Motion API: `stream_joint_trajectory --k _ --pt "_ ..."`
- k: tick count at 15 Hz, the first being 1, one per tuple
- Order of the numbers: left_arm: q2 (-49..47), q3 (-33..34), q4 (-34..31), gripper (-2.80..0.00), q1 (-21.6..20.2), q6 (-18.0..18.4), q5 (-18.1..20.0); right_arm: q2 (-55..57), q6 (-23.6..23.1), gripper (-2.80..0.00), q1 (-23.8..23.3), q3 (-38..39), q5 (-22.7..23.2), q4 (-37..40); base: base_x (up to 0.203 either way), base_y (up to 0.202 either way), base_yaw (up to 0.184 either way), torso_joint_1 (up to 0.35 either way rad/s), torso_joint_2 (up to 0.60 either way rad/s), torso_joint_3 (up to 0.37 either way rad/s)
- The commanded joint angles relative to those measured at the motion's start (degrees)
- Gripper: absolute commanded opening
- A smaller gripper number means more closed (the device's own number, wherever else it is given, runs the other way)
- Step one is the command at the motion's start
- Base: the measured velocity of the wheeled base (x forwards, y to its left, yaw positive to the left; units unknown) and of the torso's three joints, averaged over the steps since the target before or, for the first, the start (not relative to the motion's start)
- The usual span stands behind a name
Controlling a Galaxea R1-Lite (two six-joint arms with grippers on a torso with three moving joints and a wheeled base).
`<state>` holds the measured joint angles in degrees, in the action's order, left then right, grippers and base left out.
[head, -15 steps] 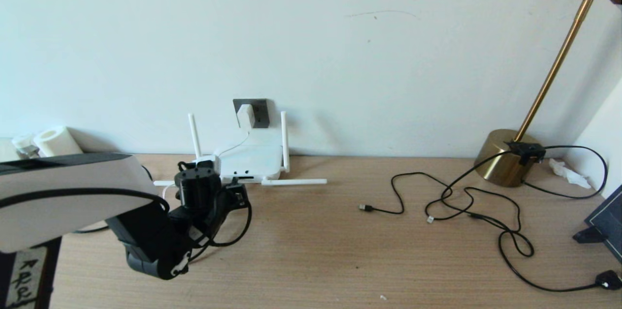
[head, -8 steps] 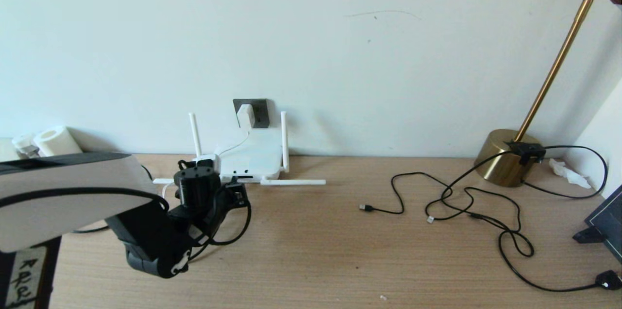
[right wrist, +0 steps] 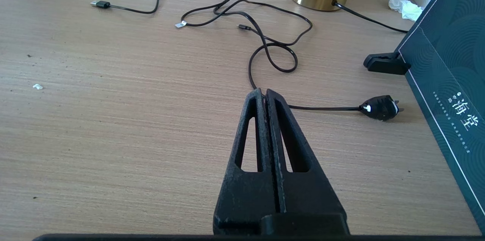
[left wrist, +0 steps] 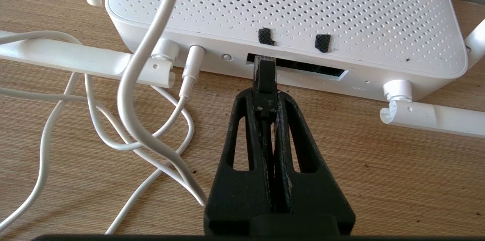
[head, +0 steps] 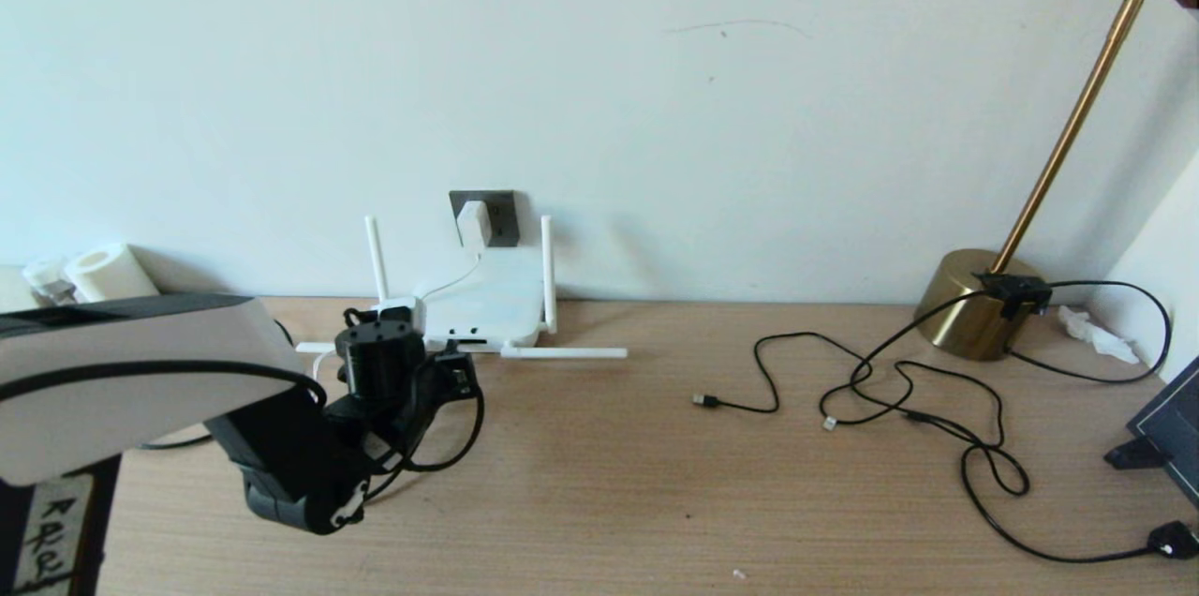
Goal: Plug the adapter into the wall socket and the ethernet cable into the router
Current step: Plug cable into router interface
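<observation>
The white adapter (head: 474, 222) sits plugged into the dark grey wall socket (head: 499, 211), its thin white cord (left wrist: 132, 93) trailing down past the router. The white router (head: 482, 304) (left wrist: 288, 10) lies flat below it against the wall. My left gripper (left wrist: 264, 95) (head: 456, 369) is shut on the black plug of the ethernet cable (left wrist: 263, 78), whose tip sits at the left end of the router's dark port slot (left wrist: 307, 68). A loop of my arm's own black wiring (head: 450, 446) hangs beside my left wrist. My right gripper (right wrist: 263, 92) is shut and empty, well above the table's right part.
Thin black cords (head: 899, 390) with small plugs sprawl on the right of the wooden table (head: 609, 484). A brass lamp base (head: 974, 301) stands at the back right, a dark box (right wrist: 451, 82) at the right edge. Two router antennas (left wrist: 435, 114) lie flat by the port edge.
</observation>
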<state>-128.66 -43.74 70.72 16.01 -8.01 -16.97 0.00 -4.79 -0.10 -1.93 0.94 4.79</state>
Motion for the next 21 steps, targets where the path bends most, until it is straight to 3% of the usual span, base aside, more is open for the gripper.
stream_joint_trajectory --k 1,21 --pt "-0.2 0.0 0.4 -2.80 -0.1 -0.1 -0.1 0.1 0.0 -2.80 -0.1 0.0 0.0 0.0 0.000 0.000 0.000 0.000 0.00 0.000" --pt "0.0 0.2 0.3 -2.80 -1.7 1.6 2.9 0.0 0.0 -2.80 0.0 0.0 0.0 0.0 0.000 0.000 0.000 0.000 0.00 0.000"
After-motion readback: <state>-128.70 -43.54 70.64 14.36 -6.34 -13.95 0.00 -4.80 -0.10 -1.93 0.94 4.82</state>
